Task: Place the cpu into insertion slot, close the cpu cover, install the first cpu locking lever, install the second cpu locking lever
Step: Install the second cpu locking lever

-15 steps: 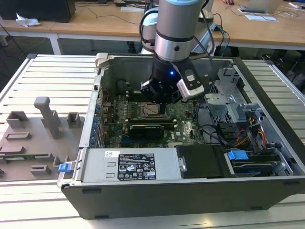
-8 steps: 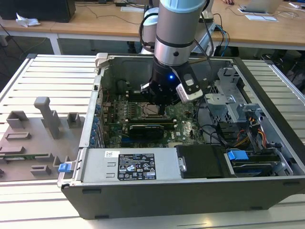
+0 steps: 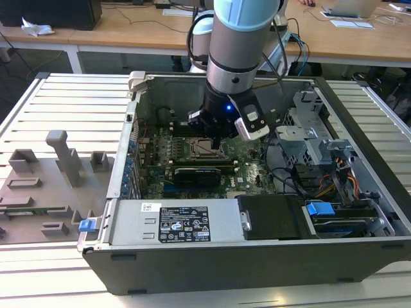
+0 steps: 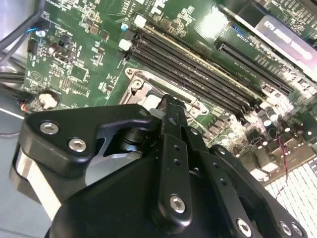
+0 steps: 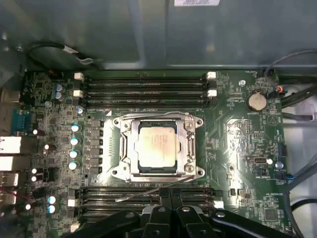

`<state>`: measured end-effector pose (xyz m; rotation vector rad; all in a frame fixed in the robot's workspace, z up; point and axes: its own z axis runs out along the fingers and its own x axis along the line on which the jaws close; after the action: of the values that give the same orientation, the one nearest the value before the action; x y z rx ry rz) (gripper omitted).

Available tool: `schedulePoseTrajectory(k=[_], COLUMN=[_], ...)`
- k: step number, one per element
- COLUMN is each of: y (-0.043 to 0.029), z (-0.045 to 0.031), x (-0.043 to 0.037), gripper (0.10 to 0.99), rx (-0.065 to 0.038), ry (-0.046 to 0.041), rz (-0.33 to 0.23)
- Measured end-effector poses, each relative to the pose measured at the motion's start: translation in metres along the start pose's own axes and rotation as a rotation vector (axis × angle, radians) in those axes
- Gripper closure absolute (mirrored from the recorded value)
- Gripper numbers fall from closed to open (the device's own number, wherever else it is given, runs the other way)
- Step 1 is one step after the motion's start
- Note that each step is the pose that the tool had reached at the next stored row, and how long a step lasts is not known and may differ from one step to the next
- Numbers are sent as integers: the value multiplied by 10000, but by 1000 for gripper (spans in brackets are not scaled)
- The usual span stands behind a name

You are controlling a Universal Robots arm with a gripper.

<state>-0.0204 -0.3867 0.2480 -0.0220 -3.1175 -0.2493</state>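
The cpu (image 5: 156,148), a silver-grey square chip, lies flat in the middle of the green motherboard, and in the exterior view the cpu (image 3: 207,149) sits just below the arm's wrist. The cpu cover (image 5: 189,144), a thin silver frame, lies down around the chip; the insertion slot is hidden beneath them. A thin metal locking lever (image 5: 143,192) slants free along the socket's side nearest my fingers. My gripper (image 5: 169,192) hovers right at that lever, fingers together with nothing visibly between them. In the second wrist view the gripper (image 4: 167,101) points down at the cover's edge (image 4: 141,84).
Long black memory slots (image 5: 143,84) flank the socket on both sides. A black graphics card (image 3: 196,174), the power supply (image 3: 173,221), the drive cage (image 3: 308,128) and the case walls crowd the board. A grey parts fixture (image 3: 51,186) lies at the exterior view's left.
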Motion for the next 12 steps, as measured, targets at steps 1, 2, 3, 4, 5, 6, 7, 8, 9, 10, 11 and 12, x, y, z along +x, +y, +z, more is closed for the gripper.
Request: schedulePoseTrajectory(k=[1, 2, 3, 4, 5, 6, 7, 8, 9, 10, 11, 12], y=[-4, -8, -11, -16, -21, -24, -27, -29, -32, -36, -39, -41], z=[15, 29, 39, 58, 72, 81, 91, 100, 109, 128, 143, 155], x=[2, 3, 4, 5, 6, 7, 8, 8, 9, 9, 9, 8], gripper=[980, 980, 980, 980, 980, 980, 980, 980, 980, 980, 980, 980], rx=[0, 0, -1, -1, 0, 0, 0, -1, 0, 0, 1, 0], ry=[0, 0, 0, -1, 0, 0, 0, 0, 0, 0, 1, 0], rz=[1, 0, 0, 1, 0, 1, 1, 1, 1, 1, 1, 1])
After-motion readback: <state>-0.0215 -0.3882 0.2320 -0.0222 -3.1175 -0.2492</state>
